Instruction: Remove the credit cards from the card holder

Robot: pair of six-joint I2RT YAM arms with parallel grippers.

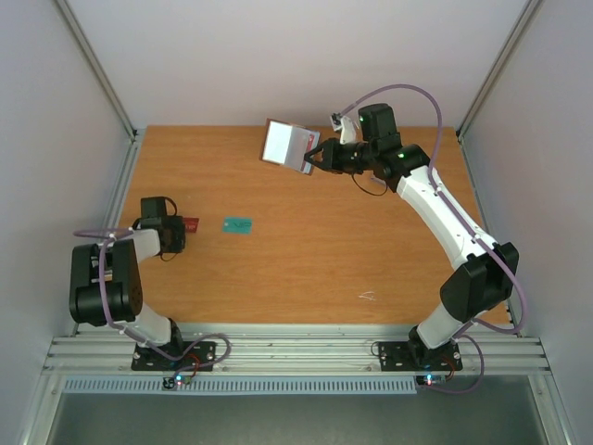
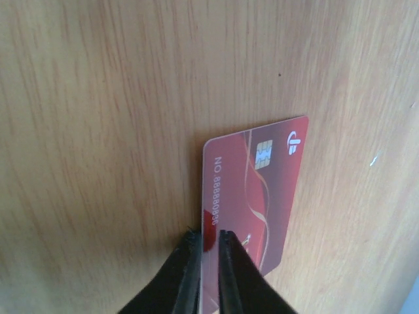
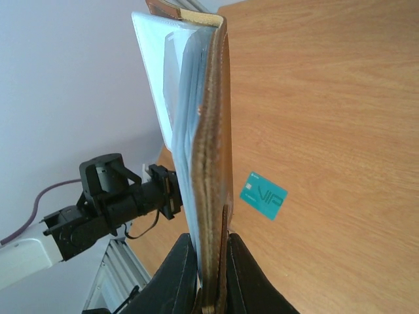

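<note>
The taupe-brown card holder (image 1: 285, 144) hangs open above the far middle of the table, its pale lining facing the camera. My right gripper (image 1: 313, 159) is shut on its lower edge; in the right wrist view the holder (image 3: 213, 163) stands edge-on between the gripper (image 3: 211, 261) jaws, pale sleeves showing on its left. A teal-green credit card (image 1: 238, 224) lies flat on the table, also seen as the teal card (image 3: 263, 196). At the left, my left gripper (image 1: 183, 225) pinches a reddish-brown credit card (image 2: 255, 190) low over the wood; the gripper (image 2: 209, 239) jaws stand nearly together on its edge.
The wooden table (image 1: 371, 260) is walled by pale panels on the left, back and right. An aluminium rail (image 1: 296, 352) runs along the near edge by both arm bases. My left arm (image 3: 108, 203) shows behind the holder in the right wrist view.
</note>
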